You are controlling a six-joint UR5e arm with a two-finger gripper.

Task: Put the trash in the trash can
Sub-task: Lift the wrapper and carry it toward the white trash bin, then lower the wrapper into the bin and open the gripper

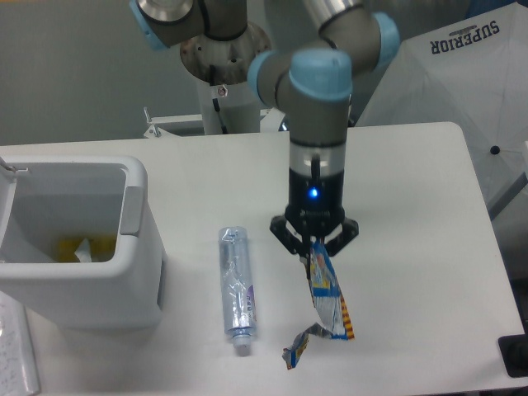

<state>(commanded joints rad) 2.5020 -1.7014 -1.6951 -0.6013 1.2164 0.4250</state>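
The arm descends from the top of the view and points down at a tilt over the white table [412, 206]. A blue light glows on the wrist section just above the gripper [314, 246].

Gripper state: the two fingers are pinched together on the top edge of the snack bag [327, 301]. The bag hangs from that pinch — blue and yellow, crinkled, its length running downward and slightly right in the view. Its lower end is folded and twisted near the table surface; whether that end touches the table cannot be told.

Bottle [235, 287]: clear plastic, crushed, lying flat on the table with its long axis running toward the camera. The cap end points to the near edge. It lies between the trash can [136, 247] and the hanging bag, apart from both, closer to the bag.

Trash can: a boxy white bin with rounded corners and a thick rim, standing upright on the left side of the table. A grey panel is visible on its inner right wall. Something yellow lies at the bottom — its identity cannot be determined.

The gripper and bag are well to the right of the bin opening.
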